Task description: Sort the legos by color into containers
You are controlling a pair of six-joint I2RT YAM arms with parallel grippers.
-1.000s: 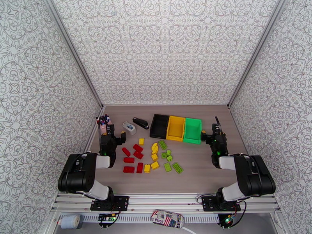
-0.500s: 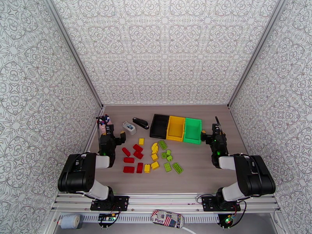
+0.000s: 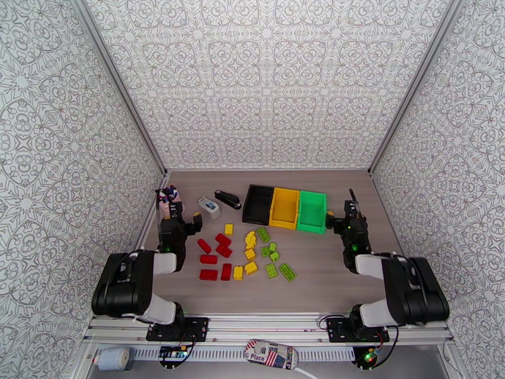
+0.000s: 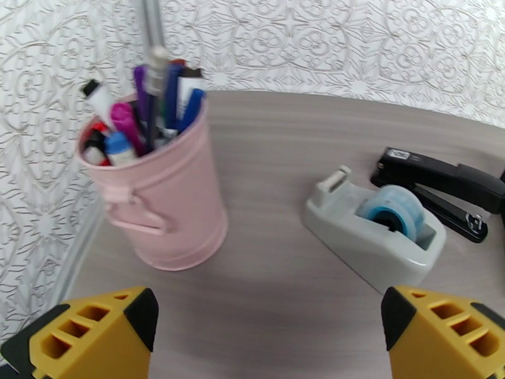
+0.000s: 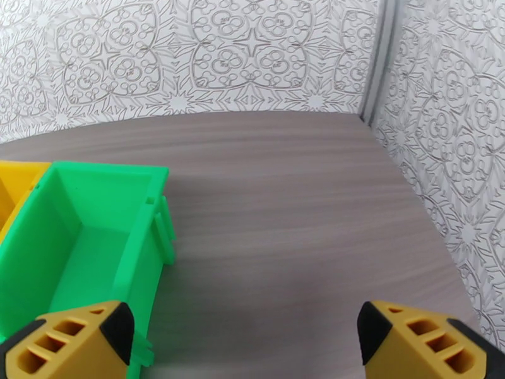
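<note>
Sorting progress: by my reading nothing is done yet; all three bins look empty and every brick I can see lies on the table [image 3: 328,279].
Legos: the legos [image 3: 224,251] lie loose mid-table, in front of the bins: red bricks [image 3: 208,259] on the left, yellow bricks [image 3: 250,268] in the middle, green bricks [image 3: 271,270] on the right.
Containers: the black bin [image 3: 257,204], yellow bin [image 3: 284,208] and green bin [image 3: 312,211] stand side by side in a row at the far side; my right wrist view shows the green bin's floor bare.
Left arm: my left gripper [image 4: 268,336] has its jaws spread wide and holds nothing. It sits left of the red bricks, facing the pink pen cup [image 4: 167,203], the tape dispenser [image 4: 372,232] and the stapler [image 4: 442,187].
Right arm: my right gripper [image 5: 246,342] is spread wide too, empty, just beside the green bin's right wall.
Left to do: the whole pile. With no red bin, I'd guess the reds go in the black one.
</note>
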